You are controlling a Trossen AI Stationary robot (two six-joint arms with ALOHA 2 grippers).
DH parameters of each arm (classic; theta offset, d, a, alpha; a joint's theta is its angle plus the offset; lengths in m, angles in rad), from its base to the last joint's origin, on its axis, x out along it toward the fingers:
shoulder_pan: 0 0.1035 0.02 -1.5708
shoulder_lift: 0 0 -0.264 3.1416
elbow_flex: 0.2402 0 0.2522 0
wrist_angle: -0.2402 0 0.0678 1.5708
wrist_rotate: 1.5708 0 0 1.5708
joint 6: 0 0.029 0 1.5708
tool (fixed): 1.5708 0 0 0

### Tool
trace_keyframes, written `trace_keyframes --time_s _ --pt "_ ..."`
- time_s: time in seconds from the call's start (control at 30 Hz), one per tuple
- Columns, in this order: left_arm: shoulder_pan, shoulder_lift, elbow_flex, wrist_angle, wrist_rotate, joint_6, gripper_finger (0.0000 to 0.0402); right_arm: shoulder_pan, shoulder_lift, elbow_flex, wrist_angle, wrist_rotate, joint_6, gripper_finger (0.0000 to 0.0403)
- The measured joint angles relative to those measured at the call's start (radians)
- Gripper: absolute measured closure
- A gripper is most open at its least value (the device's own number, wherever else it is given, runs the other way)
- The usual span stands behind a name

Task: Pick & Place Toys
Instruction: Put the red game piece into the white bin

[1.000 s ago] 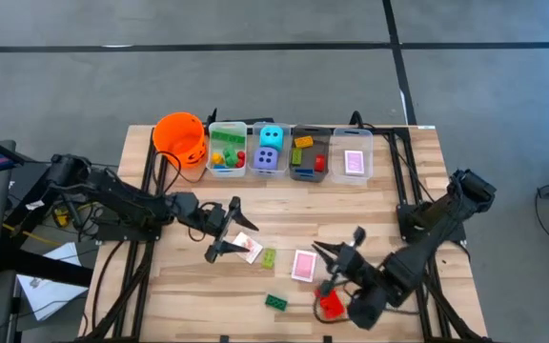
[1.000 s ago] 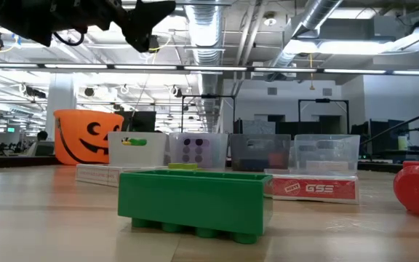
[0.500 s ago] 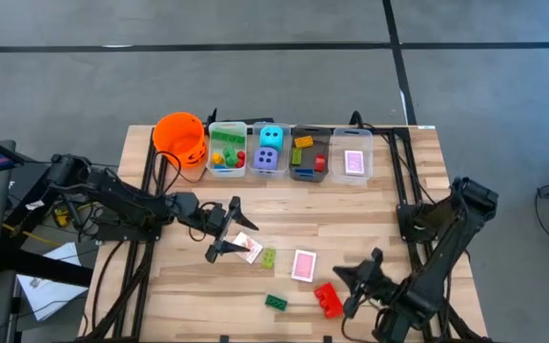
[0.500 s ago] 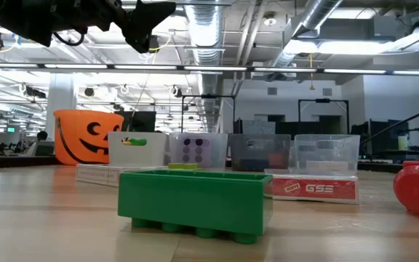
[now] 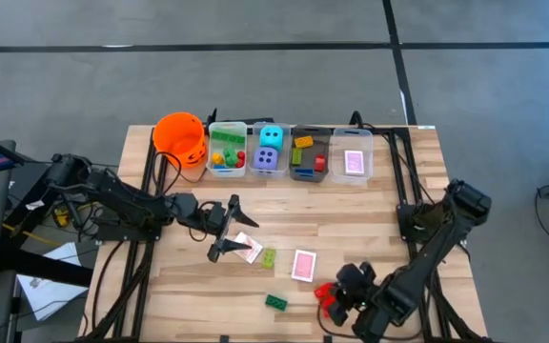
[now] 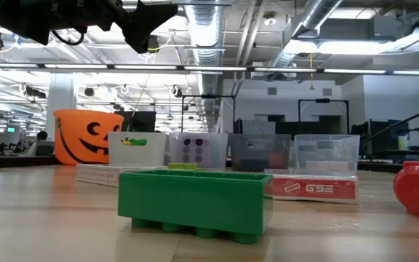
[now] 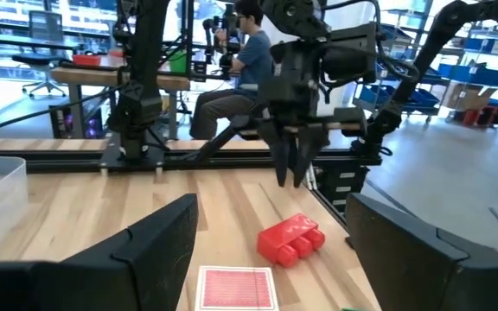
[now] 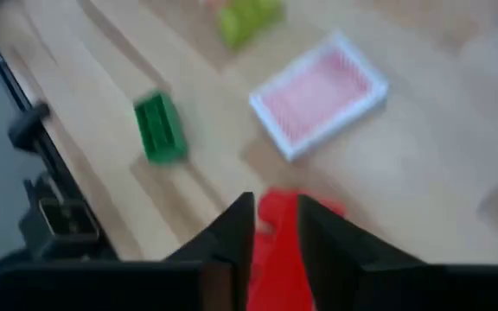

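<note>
Red brick (image 5: 326, 293) lies near the worktop's (image 5: 389, 219) front edge, right of centre; the right tool (image 5: 334, 300) hovers above it, fingers (image 8: 233, 238) nearly closed and not around it; a dark green brick (image 5: 276, 302) lies just left of it, a pink-backed card pack (image 5: 303, 265) behind; the left tool (image 5: 231, 229) hovers wide open, holding nothing, over another card (image 5: 247, 247) left of centre.

Robotics lab: exposed ceiling ducts (image 6: 217, 29), workbenches (image 7: 93, 78), a seated person (image 7: 240, 65)
</note>
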State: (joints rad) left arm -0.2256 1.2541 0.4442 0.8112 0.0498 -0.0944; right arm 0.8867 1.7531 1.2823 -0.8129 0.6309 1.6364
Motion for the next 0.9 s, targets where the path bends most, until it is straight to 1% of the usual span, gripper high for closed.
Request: trace_keyframes --time_s 0.1,0.23,0.3,0.37,0.47,0.67,0.9 --pt "0.000 0.000 0.000 0.000 0.000 0.000 0.0116 -0.028 0.000 0.000 0.031 -0.116 0.029 0.0273" --pt "0.000 0.000 0.000 -0.001 0.000 0.000 0.0116 -0.061 0.000 0.000 0.086 -0.228 0.046 0.0208" --pt "0.000 0.000 0.000 -0.002 -0.001 0.000 0.0116 -0.075 0.000 0.000 0.107 -0.242 0.072 0.0181" --pt "0.000 0.000 0.000 -0.002 0.000 0.000 0.0116 -0.081 0.000 0.000 0.119 -0.242 0.074 0.0164" --pt "0.000 0.000 0.000 -0.002 -0.001 0.000 0.0116 -0.081 0.000 0.001 0.117 -0.253 0.074 0.0158" --pt "0.000 0.000 0.000 -0.003 -0.001 0.002 0.0116 -0.064 0.000 0.001 0.117 -0.371 0.085 0.0167" --pt "0.000 0.000 0.000 -0.003 -0.001 0.060 0.0116 -0.001 0.002 0.001 0.119 -0.373 0.194 0.0179"
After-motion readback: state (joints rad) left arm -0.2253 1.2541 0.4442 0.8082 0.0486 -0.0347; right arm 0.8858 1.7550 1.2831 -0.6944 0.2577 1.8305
